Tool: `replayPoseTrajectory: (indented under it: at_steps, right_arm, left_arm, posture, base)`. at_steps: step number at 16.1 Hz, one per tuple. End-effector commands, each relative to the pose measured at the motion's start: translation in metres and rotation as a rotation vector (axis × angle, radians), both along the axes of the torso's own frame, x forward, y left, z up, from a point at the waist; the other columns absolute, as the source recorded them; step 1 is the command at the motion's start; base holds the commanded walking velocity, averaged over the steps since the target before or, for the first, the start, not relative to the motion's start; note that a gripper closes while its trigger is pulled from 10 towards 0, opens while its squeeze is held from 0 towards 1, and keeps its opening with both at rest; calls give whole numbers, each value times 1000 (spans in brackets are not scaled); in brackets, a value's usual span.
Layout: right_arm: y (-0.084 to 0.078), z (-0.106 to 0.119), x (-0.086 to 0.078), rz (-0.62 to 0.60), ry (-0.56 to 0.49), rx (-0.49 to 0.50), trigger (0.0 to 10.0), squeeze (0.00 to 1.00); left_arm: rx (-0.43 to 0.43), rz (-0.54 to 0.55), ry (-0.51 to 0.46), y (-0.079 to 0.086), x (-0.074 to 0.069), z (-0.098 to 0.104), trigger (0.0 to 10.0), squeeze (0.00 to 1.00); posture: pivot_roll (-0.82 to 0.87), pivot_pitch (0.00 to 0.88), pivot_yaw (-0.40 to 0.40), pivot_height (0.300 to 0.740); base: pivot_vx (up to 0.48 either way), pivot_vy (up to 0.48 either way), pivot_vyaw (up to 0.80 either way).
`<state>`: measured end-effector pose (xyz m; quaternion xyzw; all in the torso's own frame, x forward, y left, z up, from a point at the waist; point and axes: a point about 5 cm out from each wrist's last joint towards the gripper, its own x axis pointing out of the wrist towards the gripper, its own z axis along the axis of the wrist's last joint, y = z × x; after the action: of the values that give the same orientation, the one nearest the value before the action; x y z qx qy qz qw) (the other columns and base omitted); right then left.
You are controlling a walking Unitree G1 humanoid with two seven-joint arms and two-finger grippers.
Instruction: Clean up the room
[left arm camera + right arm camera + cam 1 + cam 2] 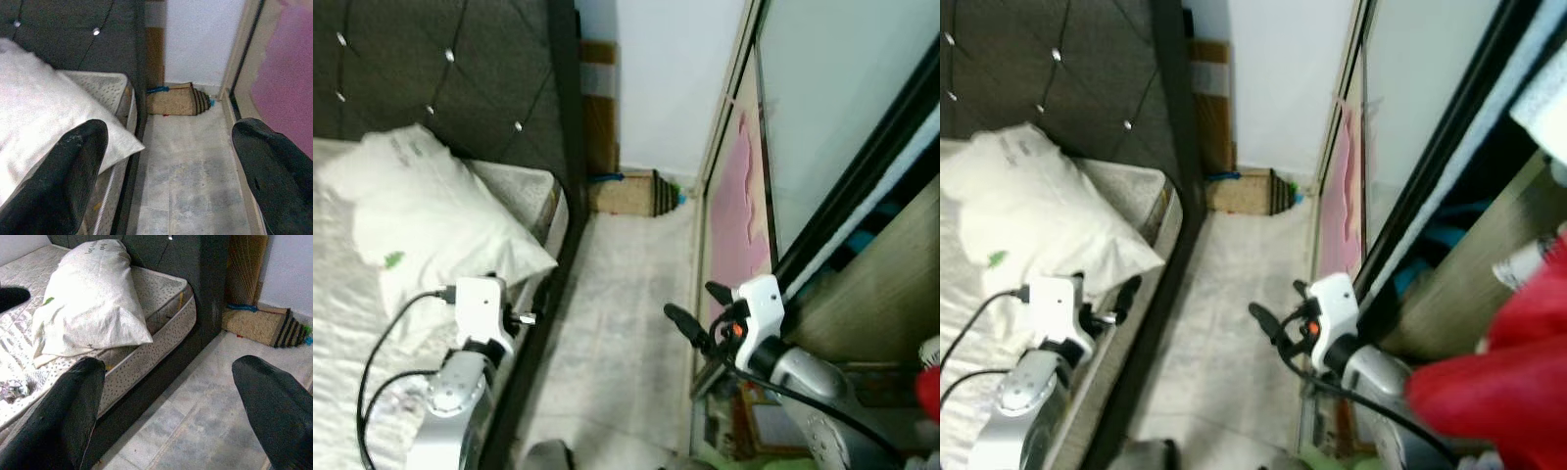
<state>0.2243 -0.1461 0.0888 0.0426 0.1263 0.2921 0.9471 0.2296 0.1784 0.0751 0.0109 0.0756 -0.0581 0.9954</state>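
Right end effector [693,311] first: its two black fingers [68,416] are spread wide with nothing between them, raised over the pale tiled floor [607,323] in the aisle beside the bed [161,308], the silver forearm reaching in from the lower right with a black cable along it. The left end effector [171,166] is spread as well, empty, held just over the mattress edge; in the head views its fingers are mostly tucked behind the white wrist housing, so only the wrist view shows the gap plainly. Out from there, a white pillow [421,215] lies at the head of the bed against the dark tufted headboard [440,69]. On the sheet near the pillow sits a small crumpled scrap [12,390], too blurred to say what it is. At the far end of the aisle, against the white wall, a tan woven mat [631,193] with dark stripes lies with a blue strap beside it. Along the right runs a sliding wardrobe door [822,117] with a pink patch low on its panel. A red shape [1489,392] crowds the right eye's lower corner, cut off and too blurred to identify.
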Motion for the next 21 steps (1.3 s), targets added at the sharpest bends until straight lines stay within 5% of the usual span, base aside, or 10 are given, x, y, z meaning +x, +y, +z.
replayPoseTrajectory:
  at_steps: [1,10,13,16,18,21]
  right_arm:
    - [3,3,2,5,-22,3,10000,0]
    - [-5,5,13,-84,-77,-25,10000,0]
    - [-6,6,14,-87,-94,-31,10000,0]
    - [-5,6,15,-83,-103,-33,10000,0]
    - [-5,6,15,-82,-105,-33,10000,0]
    - [-4,6,17,-62,-119,-57,10000,0]
  left_arm:
    - [18,21,3,6,-1,0,10000,0]
    - [46,22,-11,5,4,0,10000,0]
    - [41,23,-12,4,5,0,10000,0]
    - [160,76,-28,4,6,4,10000,0]
    - [82,9,-13,1,6,3,10000,0]
    - [83,22,-39,3,5,3,10000,0]
  posture:
    - [-8,72,-62,740]
    - [-13,67,-58,740]
    - [-16,69,-59,740]
    - [-19,72,-57,740]
    - [-19,72,-57,740]
    - [-18,71,-56,740]
  base:
    - [0,255,0]
    - [0,213,0]
    - [0,0,571]
    - [0,0,800]
    - [0,0,800]
    - [0,0,800]
